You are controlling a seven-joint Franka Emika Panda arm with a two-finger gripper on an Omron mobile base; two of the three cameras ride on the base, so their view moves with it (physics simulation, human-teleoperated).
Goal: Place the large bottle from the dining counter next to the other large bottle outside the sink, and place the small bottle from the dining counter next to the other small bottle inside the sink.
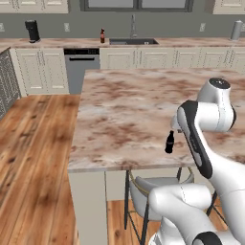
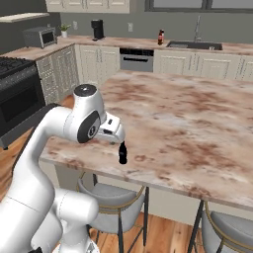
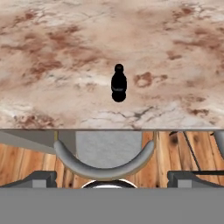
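**Small bottle awaiting pickup**

The small black bottle [image 3: 118,84] stands upright near the worktop's [image 3: 52,52] front edge. The hand [image 3: 112,177], fingers spread and empty, hovers short of it. Judged: only the large bottle delivered; sink [image 1: 133,41] far off.

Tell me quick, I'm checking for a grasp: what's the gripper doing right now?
Gripper: open, holding nothing; the small black bottle stands apart from it on the dining counter.
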